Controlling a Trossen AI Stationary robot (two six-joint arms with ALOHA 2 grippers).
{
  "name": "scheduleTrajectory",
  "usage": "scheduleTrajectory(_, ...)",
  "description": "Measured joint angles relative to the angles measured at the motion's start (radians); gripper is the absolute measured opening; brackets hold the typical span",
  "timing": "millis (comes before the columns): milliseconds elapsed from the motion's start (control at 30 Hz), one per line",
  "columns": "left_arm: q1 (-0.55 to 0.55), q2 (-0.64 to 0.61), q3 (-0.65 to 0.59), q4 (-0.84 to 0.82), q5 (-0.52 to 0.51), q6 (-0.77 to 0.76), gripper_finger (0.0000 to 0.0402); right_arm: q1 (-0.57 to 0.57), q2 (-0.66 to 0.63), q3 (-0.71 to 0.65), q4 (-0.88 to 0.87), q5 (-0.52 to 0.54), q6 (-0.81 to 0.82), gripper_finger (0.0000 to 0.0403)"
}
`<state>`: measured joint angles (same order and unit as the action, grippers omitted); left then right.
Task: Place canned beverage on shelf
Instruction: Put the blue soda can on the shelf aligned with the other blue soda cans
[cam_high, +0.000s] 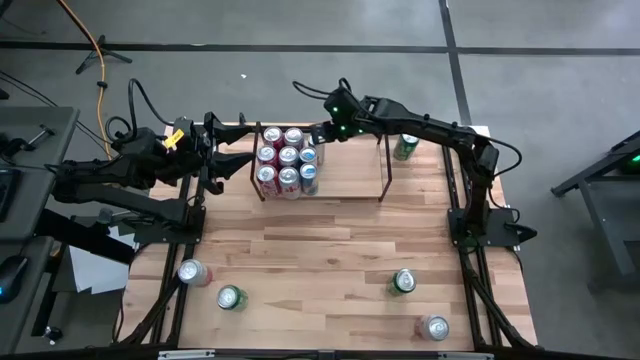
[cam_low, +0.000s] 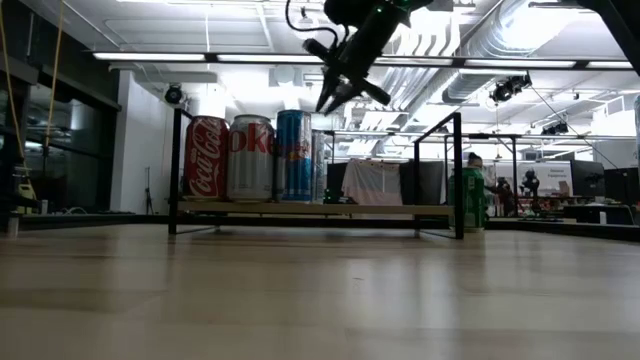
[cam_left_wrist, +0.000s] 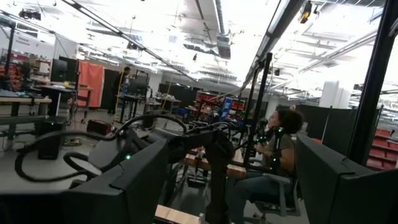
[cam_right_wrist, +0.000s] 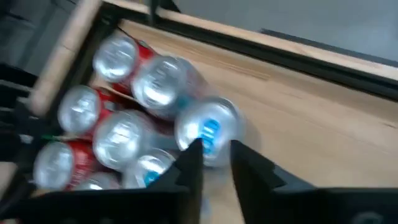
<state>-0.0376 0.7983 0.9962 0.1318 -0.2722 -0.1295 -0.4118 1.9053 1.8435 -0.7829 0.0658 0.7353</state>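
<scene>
A: Where is the right gripper (cam_high: 322, 133) working?

B: It is hovering above the shelf (cam_high: 345, 190) at the far side of the table (cam_high: 320, 260), over the right edge of the cluster of cans (cam_high: 287, 160) standing in the shelf's left part. In the low view it is hanging clear above the can tops. Its fingers (cam_right_wrist: 189, 163) are standing close together with only a narrow gap and are gripping nothing.

A: And the left gripper (cam_high: 238, 160)?

B: It is waiting just left of the shelf, its fingers released and empty.

A: Where are the other cans sitting?

B: One green can (cam_high: 406, 146) is standing just right of the shelf. Four more are resting near the front edge: two at the left (cam_high: 210, 284) and two at the right (cam_high: 418, 304).
</scene>
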Motion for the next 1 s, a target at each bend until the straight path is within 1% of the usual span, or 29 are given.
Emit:
scheduleTrajectory(67, 0.0, 0.0, 0.0, 0.0, 0.0, 0.0, 0.0259, 0.01, 0.0, 0.0, 0.036, -0.015, -0.013, 0.0019)
scheduleTrajectory(133, 0.0, 0.0, 0.0, -0.001, 0.0, 0.0, 0.0259, 0.023, 0.0, 0.0, 0.045, -0.005, -0.029, 0.0007)
scheduleTrajectory(233, 0.0, 0.0, 0.0, -0.001, 0.0, 0.0, 0.0259, 0.038, 0.016, 0.001, 0.041, 0.001, -0.024, 0.0013)
scheduleTrajectory(333, 0.0, 0.0, 0.0, -0.003, 0.0, 0.0, 0.0259, 0.047, 0.043, 0.001, 0.045, -0.004, -0.027, 0.0002)
scheduleTrajectory(467, 0.0, 0.0, 0.0, -0.018, 0.0, 0.0, 0.0259, 0.047, 0.072, 0.0, 0.076, 0.001, -0.02, 0.0003)
scheduleTrajectory(600, 0.0, 0.0, 0.0, -0.045, 0.0, -0.022, 0.0259, 0.047, 0.074, 0.0, 0.122, 0.002, -0.02, 0.0001)
scheduleTrajectory(833, 0.0, 0.006, 0.0, -0.065, -0.001, -0.035, 0.0259, 0.047, 0.074, 0.0, 0.081, 0.014, -0.031, 0.0)
scheduleTrajectory(1000, 0.0, 0.006, 0.0, -0.066, -0.011, -0.035, 0.0259, 0.047, 0.074, 0.0, 0.049, 0.022, -0.084, 0.0)
